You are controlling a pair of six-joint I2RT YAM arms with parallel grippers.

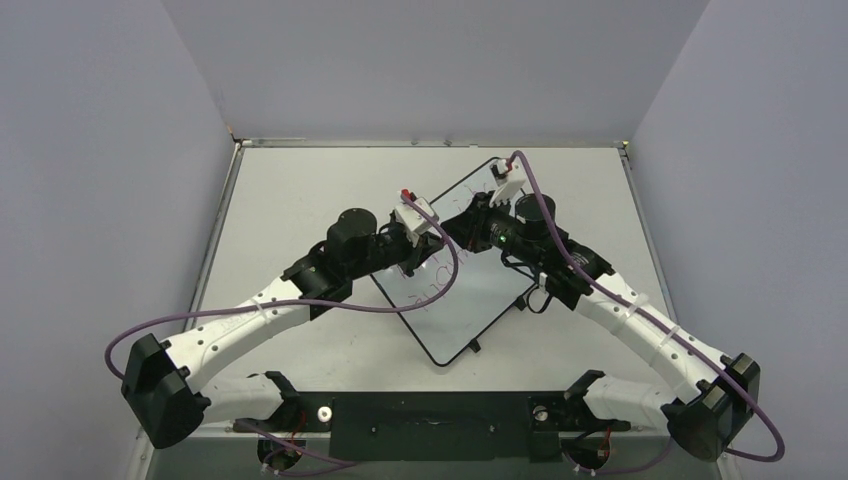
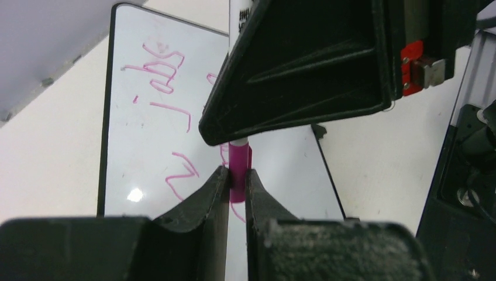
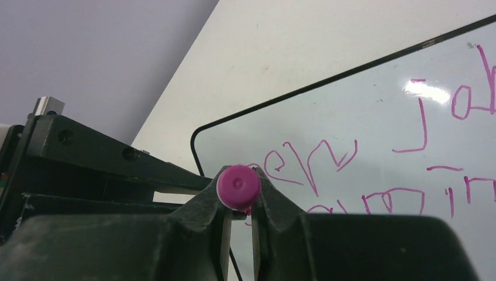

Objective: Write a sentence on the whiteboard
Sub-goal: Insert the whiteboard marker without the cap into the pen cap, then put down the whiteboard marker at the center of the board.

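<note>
The whiteboard (image 1: 478,312) lies tilted like a diamond mid-table, and also shows in the left wrist view (image 2: 131,146) and the right wrist view (image 3: 362,111). The sentence (image 3: 327,161) is pink cursive in two lines, also seen from the left wrist (image 2: 158,64). Both grippers meet high above the board. My right gripper (image 1: 463,222) (image 3: 240,177) is shut on the marker, whose pink round end (image 3: 238,186) faces its camera. My left gripper (image 1: 432,238) (image 2: 237,175) is shut on the marker's pink cap (image 2: 240,161). The white barrel (image 2: 237,17) runs up behind the right gripper's fingers (image 2: 304,76).
Two small black tabs (image 1: 473,347) stick out of the board's near right edge. Purple cables (image 1: 445,280) loop from both wrists over the board. Grey walls close in the table (image 1: 300,190) on three sides. The arm bases stand along the near edge.
</note>
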